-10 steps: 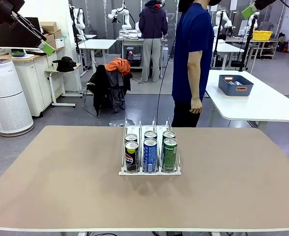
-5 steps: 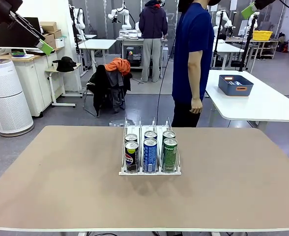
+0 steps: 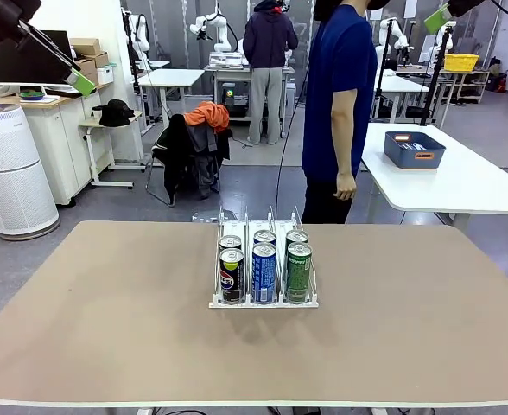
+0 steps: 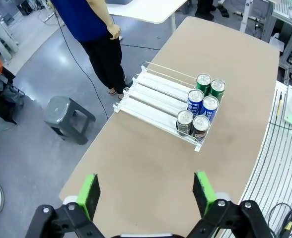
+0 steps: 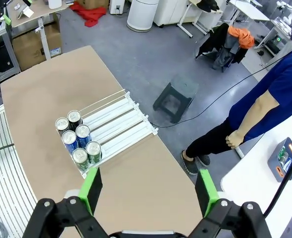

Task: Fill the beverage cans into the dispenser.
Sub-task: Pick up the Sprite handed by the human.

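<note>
Now dispenser (image 3: 263, 303) holds six beverage cans (image 3: 263, 270), two per lane, at its robot-side end; left pincer (image 4: 146, 191) and right pincer (image 5: 148, 191) hang high above it, both wide, empty.

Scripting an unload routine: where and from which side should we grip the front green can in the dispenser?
Grip the upper body of the front green can, coming from straight above. It stands upright, with the front blue can beside it, the rear green can right behind it, and the dispenser dividers flanking it. Only its top looks free.
</note>
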